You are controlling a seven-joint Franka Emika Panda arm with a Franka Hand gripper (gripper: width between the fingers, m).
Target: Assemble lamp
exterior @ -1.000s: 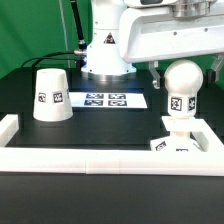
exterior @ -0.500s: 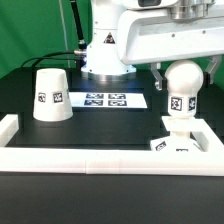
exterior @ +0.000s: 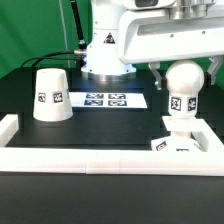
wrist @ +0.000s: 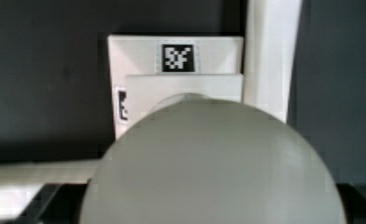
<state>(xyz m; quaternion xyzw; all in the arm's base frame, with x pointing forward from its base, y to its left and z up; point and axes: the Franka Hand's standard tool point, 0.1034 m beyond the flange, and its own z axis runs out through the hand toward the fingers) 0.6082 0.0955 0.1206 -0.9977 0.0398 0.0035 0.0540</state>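
Observation:
The round bulb (exterior: 183, 85) stands upright with its stem on the small square base block (exterior: 178, 143), at the exterior view's right, just behind the front rail. My gripper (exterior: 184, 72) has a finger on each side of the bulb's head and is shut on it. In the wrist view the bulb (wrist: 206, 165) fills the lower middle of the picture, with the base block (wrist: 180, 75) and its black tag beyond it. The gripper (wrist: 198, 205) shows only as dark fingers at the bulb's two sides. The conical shade (exterior: 51, 95) stands apart at the exterior view's left, wide end down.
The marker board (exterior: 106, 100) lies flat between the shade and the bulb. A long white border rail (exterior: 100, 160) runs along the front and turns back at both ends. The arm's white base (exterior: 105, 45) stands behind the board.

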